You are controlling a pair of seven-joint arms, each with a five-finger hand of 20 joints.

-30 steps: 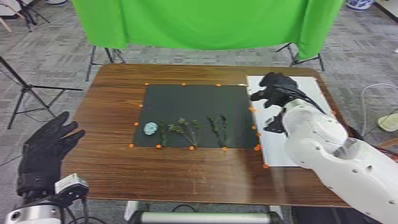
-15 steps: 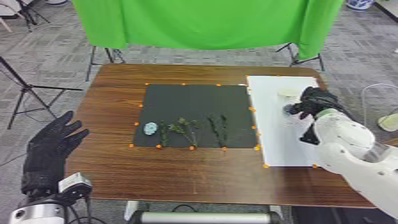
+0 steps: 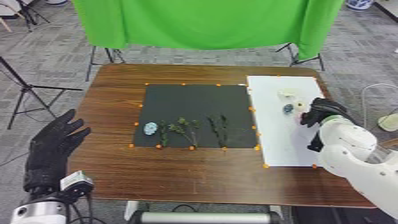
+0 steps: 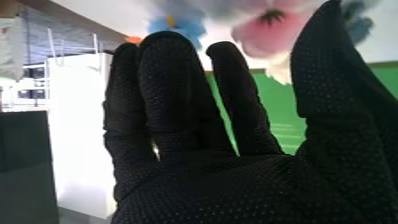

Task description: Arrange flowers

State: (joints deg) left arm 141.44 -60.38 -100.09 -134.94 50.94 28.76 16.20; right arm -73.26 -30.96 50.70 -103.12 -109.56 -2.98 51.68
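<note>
We have our right hand open, fingers nearly straight and empty, just beside the flowers on the white sheet at right. Our left hand hangs open, near left.

Mat: on table, left of sheet
Flower head: on mat, near left
Stems: right of flower head
Flowers: on sheet

room: dark mat's far half | block: flowers, seemingly beside right hand
</note>
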